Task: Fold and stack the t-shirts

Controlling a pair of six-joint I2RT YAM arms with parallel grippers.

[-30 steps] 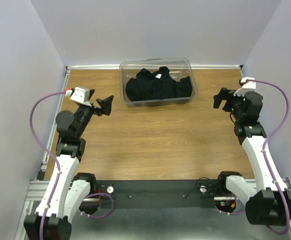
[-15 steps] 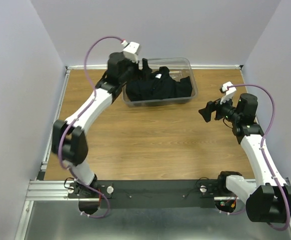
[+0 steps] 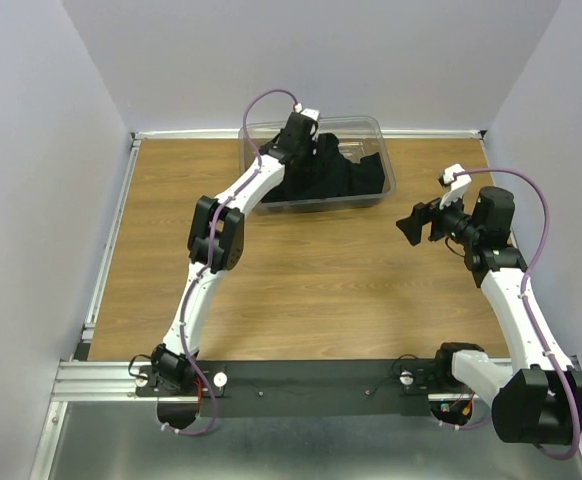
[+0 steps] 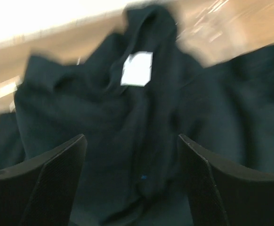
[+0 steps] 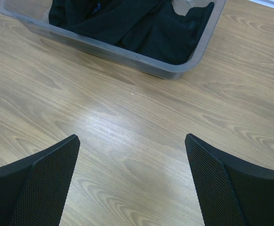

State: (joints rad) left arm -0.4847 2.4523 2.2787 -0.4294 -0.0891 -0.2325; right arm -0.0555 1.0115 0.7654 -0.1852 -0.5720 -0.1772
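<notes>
Logged left gripper [image 4: 132,141] swung within the last second from the near-left of the table [image 3: 301,270] out to the far bin [image 3: 316,206]. Now poised directly above the t-shirts [image 4: 127,122], fingers spread wide, nothing between them. Found t-shirts heaped and crumpled inside the bin, neck tag [image 4: 137,68] uppermost. Noted right gripper [image 5: 132,139] turned toward table centre half a second back and unchanged since, jaws apart, over bare wood near the bin's right end. Judged as start of first pick: no shirt out yet, all folding and stacking outstanding.
</notes>
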